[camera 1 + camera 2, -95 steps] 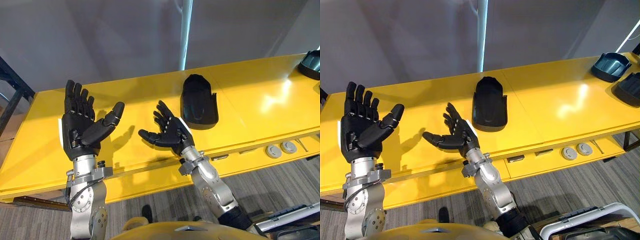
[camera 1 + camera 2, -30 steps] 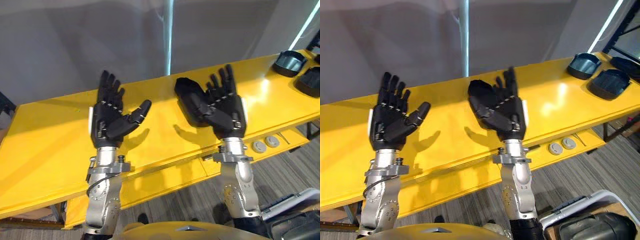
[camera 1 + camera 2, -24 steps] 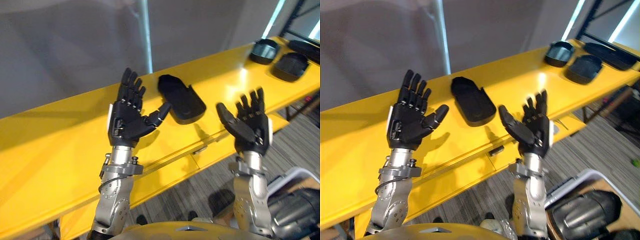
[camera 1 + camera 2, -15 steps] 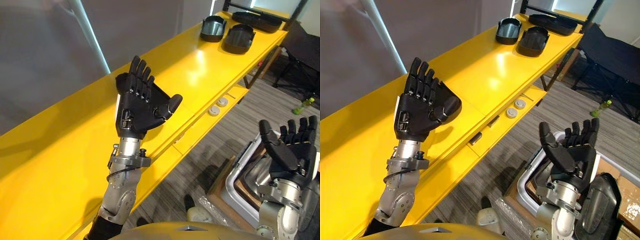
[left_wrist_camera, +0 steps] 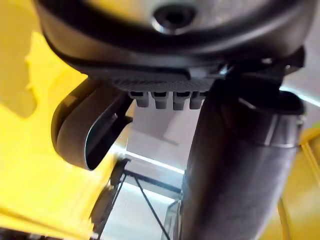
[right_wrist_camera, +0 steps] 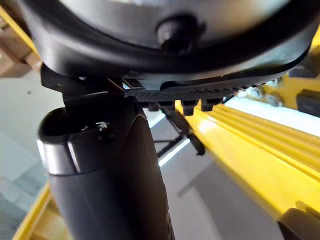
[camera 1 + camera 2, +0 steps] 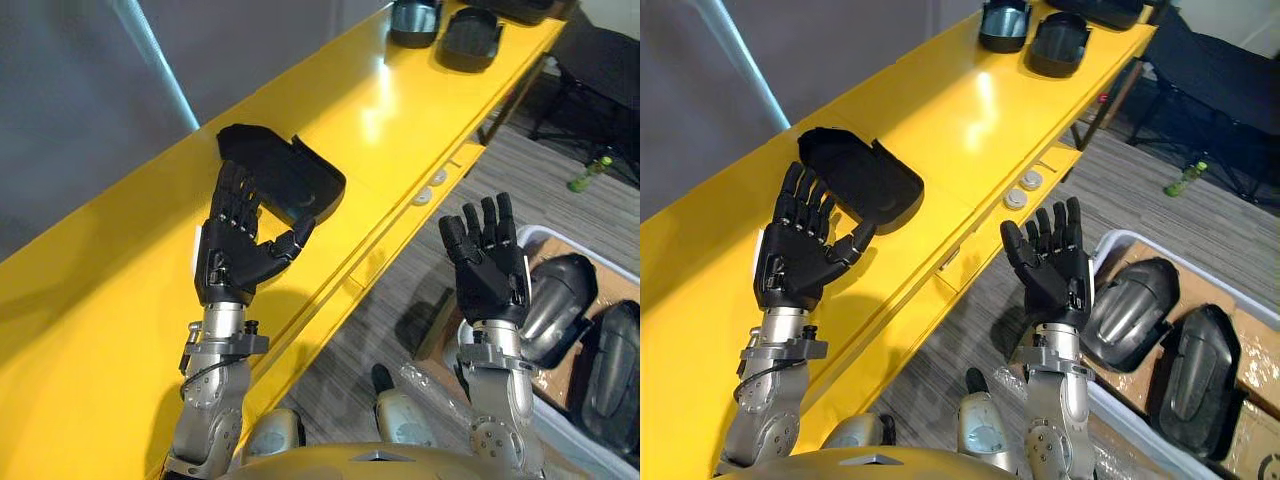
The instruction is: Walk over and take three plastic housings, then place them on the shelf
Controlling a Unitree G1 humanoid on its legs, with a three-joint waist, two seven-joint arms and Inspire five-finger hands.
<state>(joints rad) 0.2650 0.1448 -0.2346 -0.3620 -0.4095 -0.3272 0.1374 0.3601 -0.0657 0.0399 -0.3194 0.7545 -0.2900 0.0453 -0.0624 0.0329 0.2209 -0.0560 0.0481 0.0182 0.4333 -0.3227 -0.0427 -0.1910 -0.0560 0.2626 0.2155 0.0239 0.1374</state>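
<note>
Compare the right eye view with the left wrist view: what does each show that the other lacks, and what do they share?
The right eye view adds the open right hand, held up beside a white bin containing two plastic housings, plus another housing lying on the yellow surface. The left wrist view adds a very close look along the left hand and its thumb. Both share that open, empty left hand and the yellow surface.

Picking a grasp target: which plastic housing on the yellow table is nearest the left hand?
The lone black housing just past the left hand; the other housings sit grouped at the far end of the yellow table.
</note>
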